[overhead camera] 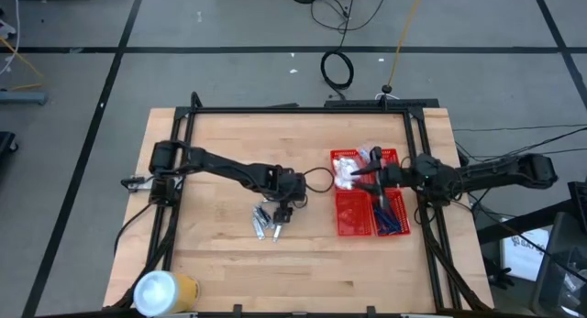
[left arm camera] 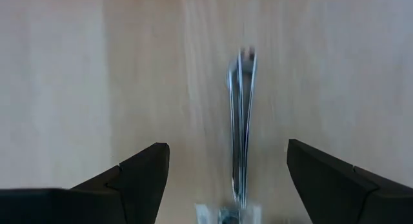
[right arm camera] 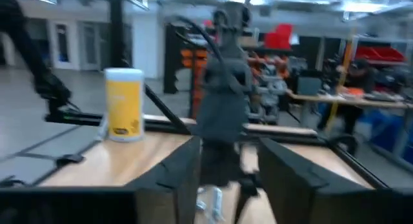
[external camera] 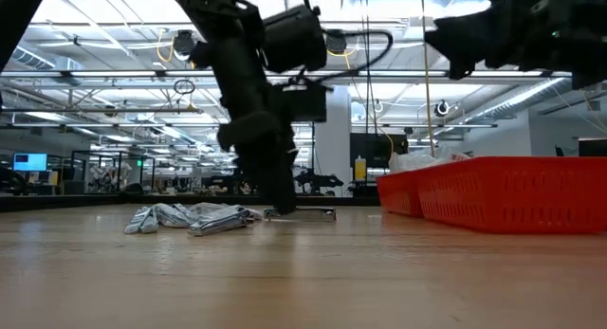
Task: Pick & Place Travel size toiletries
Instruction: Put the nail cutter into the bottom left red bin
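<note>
Left gripper (left arm camera: 226, 185): jaws open, straddling a slim silver tube (left arm camera: 241, 121).
Tube: light, slippery; pinch mid-length.
Right gripper (overhead camera: 371, 179): over red basket (overhead camera: 353, 219), jaws unclear.

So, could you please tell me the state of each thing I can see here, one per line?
Left gripper: open, low over the table, astride a silver-grey tube.
Right gripper: over the red basket; holds nothing I can see.
Silver-grey tubes: lying loose on the table.
Red basket: white packets in one compartment, blue-handled items in another.
White-and-yellow roll: at the table's edge.
</note>
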Robot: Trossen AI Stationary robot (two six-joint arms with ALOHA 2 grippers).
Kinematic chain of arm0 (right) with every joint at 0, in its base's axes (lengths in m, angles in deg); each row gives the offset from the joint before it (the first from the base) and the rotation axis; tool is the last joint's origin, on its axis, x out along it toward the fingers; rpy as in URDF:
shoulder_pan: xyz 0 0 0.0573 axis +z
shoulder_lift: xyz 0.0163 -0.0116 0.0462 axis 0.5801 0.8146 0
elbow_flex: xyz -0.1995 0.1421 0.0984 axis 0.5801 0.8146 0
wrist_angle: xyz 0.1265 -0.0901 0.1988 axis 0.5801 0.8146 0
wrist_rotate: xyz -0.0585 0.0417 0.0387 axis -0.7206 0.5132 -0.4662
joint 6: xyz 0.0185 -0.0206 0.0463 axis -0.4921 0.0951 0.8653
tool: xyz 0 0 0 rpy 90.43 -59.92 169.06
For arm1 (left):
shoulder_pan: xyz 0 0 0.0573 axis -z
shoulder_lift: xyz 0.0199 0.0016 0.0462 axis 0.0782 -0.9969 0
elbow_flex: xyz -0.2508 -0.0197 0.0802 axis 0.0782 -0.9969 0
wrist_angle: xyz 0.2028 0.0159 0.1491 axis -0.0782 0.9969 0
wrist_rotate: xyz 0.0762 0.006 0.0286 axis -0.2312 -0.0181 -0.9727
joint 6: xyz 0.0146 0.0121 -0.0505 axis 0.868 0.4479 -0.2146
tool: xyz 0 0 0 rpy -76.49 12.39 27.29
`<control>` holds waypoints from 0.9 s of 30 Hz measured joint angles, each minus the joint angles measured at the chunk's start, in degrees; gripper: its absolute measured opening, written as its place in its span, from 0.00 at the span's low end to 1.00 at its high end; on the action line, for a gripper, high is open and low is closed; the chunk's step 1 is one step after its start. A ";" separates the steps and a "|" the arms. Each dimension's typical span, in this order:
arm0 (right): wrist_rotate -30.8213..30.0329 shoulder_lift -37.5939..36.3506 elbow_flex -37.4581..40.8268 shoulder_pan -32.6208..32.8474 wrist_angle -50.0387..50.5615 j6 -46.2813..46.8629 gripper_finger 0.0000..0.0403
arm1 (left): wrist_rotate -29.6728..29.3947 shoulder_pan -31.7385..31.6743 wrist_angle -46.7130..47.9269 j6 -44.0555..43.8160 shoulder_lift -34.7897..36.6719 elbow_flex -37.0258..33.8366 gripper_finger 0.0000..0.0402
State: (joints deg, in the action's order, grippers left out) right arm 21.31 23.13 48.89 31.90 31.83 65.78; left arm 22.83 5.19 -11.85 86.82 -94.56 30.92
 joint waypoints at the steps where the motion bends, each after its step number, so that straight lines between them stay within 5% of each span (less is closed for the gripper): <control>1: -0.05 0.00 0.04 0.93 -0.53 -0.16 0.39 | 0.01 0.11 1.00 -0.02 -0.35 0.00 0.77; 6: -1.08 0.02 -0.35 4.20 -2.78 -1.92 0.46 | -0.55 0.53 3.99 -1.11 -0.95 0.09 0.77; 13: -3.52 0.00 -0.38 5.73 -3.93 -2.97 0.43 | -1.90 0.56 4.19 -0.35 -1.30 0.22 0.69; 27: -3.51 0.01 -0.40 5.73 -2.17 -2.96 0.37 | 0.30 -0.23 5.69 -1.92 -1.51 0.11 0.07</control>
State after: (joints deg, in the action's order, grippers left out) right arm 17.79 23.14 48.50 37.63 29.66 62.82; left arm 23.13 4.96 -6.16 84.90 -96.07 31.03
